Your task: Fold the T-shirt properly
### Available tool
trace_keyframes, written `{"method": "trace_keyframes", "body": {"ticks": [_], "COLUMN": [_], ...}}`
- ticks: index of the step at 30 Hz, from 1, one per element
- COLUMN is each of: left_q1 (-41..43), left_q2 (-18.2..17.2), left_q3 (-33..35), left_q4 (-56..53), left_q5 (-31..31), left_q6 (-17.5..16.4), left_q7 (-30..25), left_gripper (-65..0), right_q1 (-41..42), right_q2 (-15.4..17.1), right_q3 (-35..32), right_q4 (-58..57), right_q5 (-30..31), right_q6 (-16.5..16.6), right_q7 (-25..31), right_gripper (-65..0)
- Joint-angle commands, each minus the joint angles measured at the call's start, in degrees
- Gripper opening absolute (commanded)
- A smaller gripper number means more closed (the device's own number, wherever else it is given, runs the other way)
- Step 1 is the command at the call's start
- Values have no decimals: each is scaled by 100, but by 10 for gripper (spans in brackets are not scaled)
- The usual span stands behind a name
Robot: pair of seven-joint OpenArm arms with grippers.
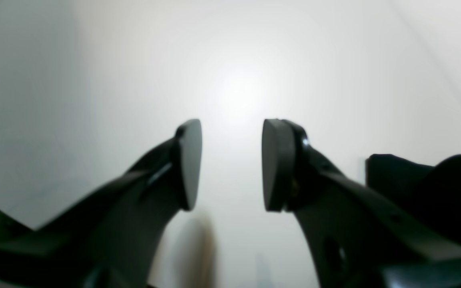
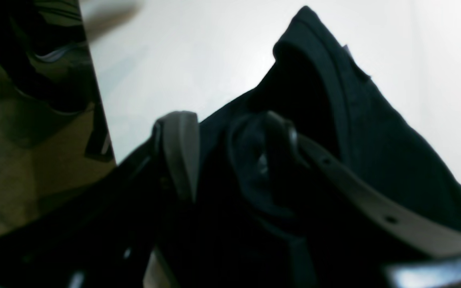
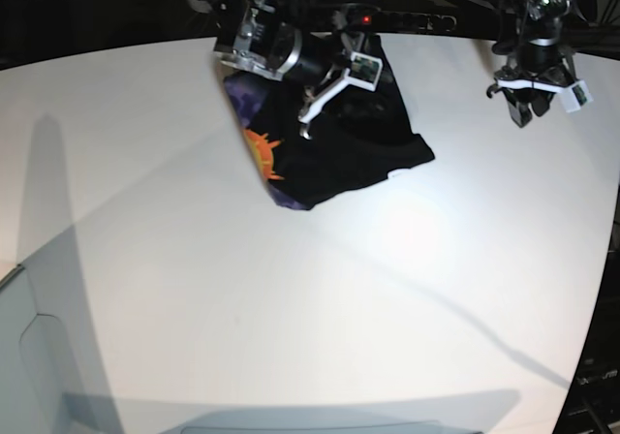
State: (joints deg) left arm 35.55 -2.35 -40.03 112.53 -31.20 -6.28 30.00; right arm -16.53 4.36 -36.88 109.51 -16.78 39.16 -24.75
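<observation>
T-shirt (image 3: 329, 153): crumpled at 12 o'clock on bench (image 3: 291, 298).
Right gripper (image 2: 230, 160): fingers open over T-shirt cloth.
Left gripper (image 1: 231, 164): fingers spread, empty.

A white table (image 3: 291, 289) with a curved far edge is seen in the base view. One thing lies directly on it: the T-shirt (image 3: 329, 153), bunched into a black heap at about 12 o'clock near the far edge, with orange and purple print shown on its 9 o'clock side. Long grey shadows are cast across the surface toward 7 o'clock.
</observation>
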Motion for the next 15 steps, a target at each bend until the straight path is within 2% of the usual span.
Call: {"method": "trace_keyframes", "body": {"ticks": [1, 10, 12, 15], "left_q1": [54, 54, 54, 54], "left_q2": [-24, -16, -16, -16], "left_q3": [-36, -36, -36, -36], "left_q4": [110, 110, 110, 110], "left_q5": [-40, -40, -40, -40], "left_q6": [-35, -35, -35, -35], "left_q7": [-138, -138, -138, -138], "left_gripper": [-407, -407, -407, -407], "right_q1": [67, 216, 216, 216], "right_q2": [-36, -27, -27, -45], "right_q3": [-17, -17, -17, -17], "right_q4": [-2, -503, -521, -529], "right_q5": [38, 20, 20, 20], "right_q6": [80, 80, 84, 84], "right_q7": [150, 150, 150, 141], "right_gripper": [-374, -381, -431, -598]}}
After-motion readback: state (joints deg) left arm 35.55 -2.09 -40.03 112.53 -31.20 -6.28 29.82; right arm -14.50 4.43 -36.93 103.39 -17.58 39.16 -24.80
